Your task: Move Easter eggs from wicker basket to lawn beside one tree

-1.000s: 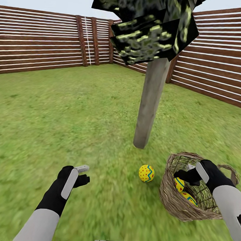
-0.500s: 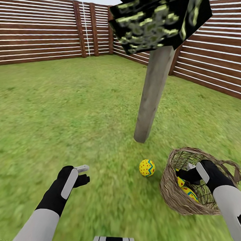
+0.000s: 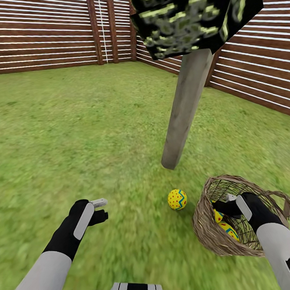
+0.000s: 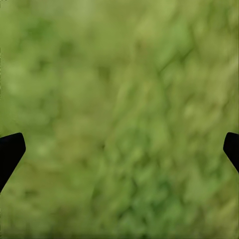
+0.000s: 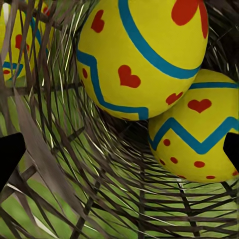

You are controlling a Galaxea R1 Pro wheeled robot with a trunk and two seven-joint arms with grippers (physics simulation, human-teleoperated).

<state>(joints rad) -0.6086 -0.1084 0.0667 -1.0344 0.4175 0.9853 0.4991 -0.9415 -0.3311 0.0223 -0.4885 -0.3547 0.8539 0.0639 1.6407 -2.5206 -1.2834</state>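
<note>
Left gripper (image 3: 100, 203) hangs open and idle over the lawn (image 3: 78, 128), one Easter egg (image 3: 177, 199) sits by the tree (image 3: 182, 117), and the right gripper (image 3: 223, 205), fingers spread, has sunk deeper into the wicker basket (image 3: 208, 231) toward the two remaining eggs (image 5: 144, 55).

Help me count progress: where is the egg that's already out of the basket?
In the head view, that egg lies on the lawn between the tree's trunk and the wicker basket, apart from both.
</note>
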